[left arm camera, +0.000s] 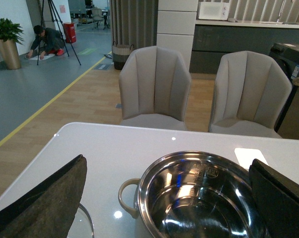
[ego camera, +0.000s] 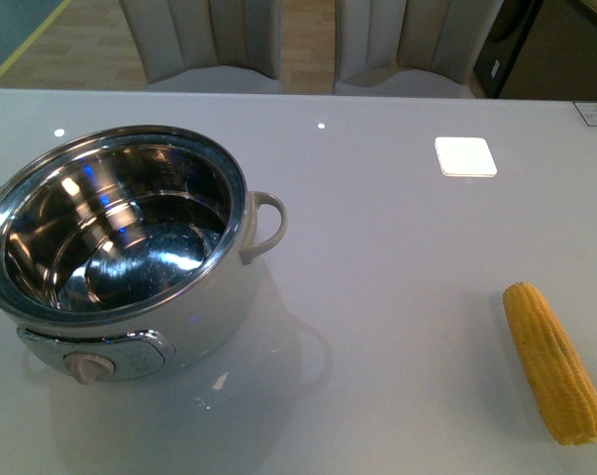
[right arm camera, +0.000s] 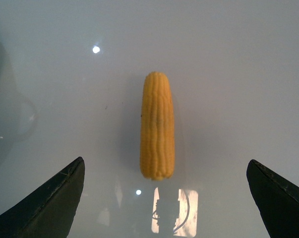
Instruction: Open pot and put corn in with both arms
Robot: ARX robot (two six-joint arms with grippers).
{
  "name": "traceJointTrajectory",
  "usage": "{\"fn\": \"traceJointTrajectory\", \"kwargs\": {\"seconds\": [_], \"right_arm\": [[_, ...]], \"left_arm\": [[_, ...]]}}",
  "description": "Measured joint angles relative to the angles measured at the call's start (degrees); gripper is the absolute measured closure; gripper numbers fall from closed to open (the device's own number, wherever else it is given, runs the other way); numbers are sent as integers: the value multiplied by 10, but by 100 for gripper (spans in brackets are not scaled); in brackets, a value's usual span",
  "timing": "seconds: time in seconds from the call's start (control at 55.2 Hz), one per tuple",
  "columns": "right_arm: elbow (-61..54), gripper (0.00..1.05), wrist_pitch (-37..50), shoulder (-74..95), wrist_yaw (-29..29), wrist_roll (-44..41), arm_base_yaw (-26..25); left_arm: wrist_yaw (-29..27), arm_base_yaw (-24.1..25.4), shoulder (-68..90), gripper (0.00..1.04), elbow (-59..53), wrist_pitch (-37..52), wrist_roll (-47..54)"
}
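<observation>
Far left on the counter [ego camera: 397,247]: the pot [ego camera: 120,247], open, lid off, shiny steel inside bare, dial facing front, one loop handle pointing right. Seen from the left wrist, left jaws spread wide and holding nothing, pot rim showing between the two dark tips. Just beside the pot's other handle, a curved clear edge [left arm camera: 85,223], too little in view to name. Behind the counter, two pale chairs [ego camera: 204,40] side by side on a wood floor; farther back in the left wrist view, a potted plant [left arm camera: 8,42] and a person [left arm camera: 45,42] crouched by a tripod. Right of centre toward the back of the counter, a bright white square [ego camera: 465,156]. Near the right front edge, well apart from the pot across glossy counter: the corn [ego camera: 555,361], lying flat, slanted, one end nearer the front edge. Above it, right jaws also spread wide, holding nothing, the cob lengthwise between the tips and untouched.
</observation>
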Motion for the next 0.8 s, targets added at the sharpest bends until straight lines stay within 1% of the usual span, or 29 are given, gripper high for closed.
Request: {"fn": "traceJointTrajectory", "kwargs": {"seconds": [0.072, 0.163, 0.235, 0.308, 0.489, 0.579, 0.796], "right_arm": [[17, 9, 71, 89, 11, -12, 8], [32, 9, 129, 167, 13, -27, 12], [53, 9, 202, 276, 22, -50, 19], [80, 9, 243, 369, 24, -66, 25], [132, 9, 269, 490, 28, -76, 31], [167, 9, 264, 546, 33, -80, 32], [204, 9, 261, 615, 37, -79, 33]], "left_arm": [[0, 0, 0, 7, 0, 0, 0], [0, 0, 0, 7, 0, 0, 0], [0, 0, 0, 7, 0, 0, 0], [0, 0, 0, 7, 0, 0, 0], [0, 0, 0, 7, 0, 0, 0], [0, 0, 0, 7, 0, 0, 0], [0, 0, 0, 7, 0, 0, 0]]}}
